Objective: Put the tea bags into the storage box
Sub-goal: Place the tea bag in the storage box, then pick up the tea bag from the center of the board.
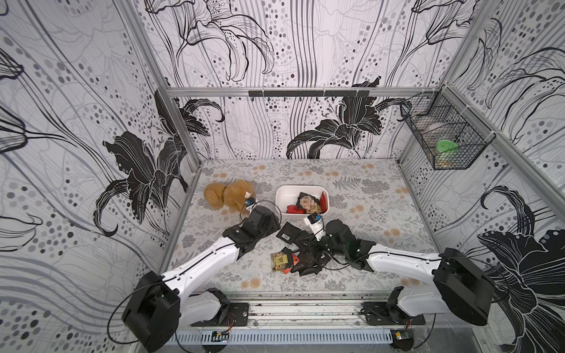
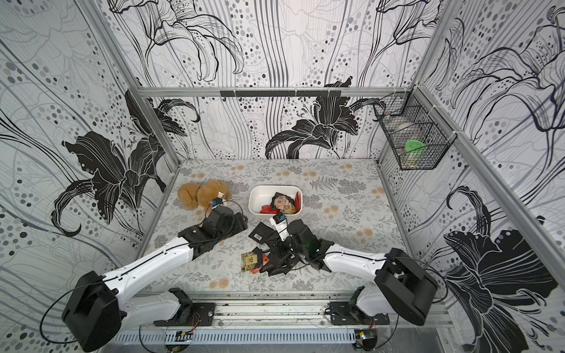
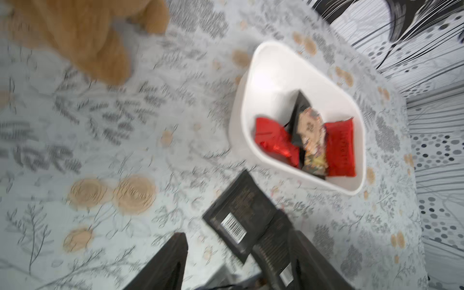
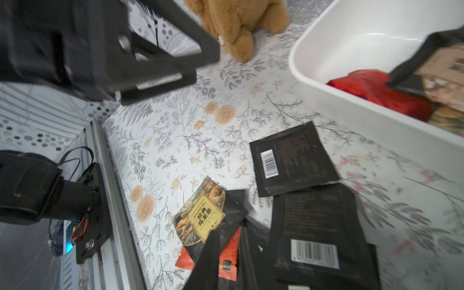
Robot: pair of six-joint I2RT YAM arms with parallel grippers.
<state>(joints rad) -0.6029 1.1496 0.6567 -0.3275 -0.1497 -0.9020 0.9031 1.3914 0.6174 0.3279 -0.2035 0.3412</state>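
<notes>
Nearest, most of the tea bags [image 1: 301, 259] lie heaped on the table [image 1: 382, 214]. The right gripper [image 1: 307, 246] reaches into the heap; whether it pinches anything cannot be told. The left gripper [image 4: 202, 67] hovers beside it, fingers spread. Farther back, the box [image 1: 282, 195] holds several bags.

Left wrist view is smearing badly, so the print on the tea bags [image 3: 341, 148] in the storage box [image 3: 273, 75] isn't coming through, and the frame edge is chopping off the plush toy [image 3: 82, 37]. In both top views the right gripper [image 1: 307, 246] is sitting lost among the dark tea bags, jaws not showing. The stuff in the wire basket [image 1: 443, 134] is looking too tiny to name.
</notes>
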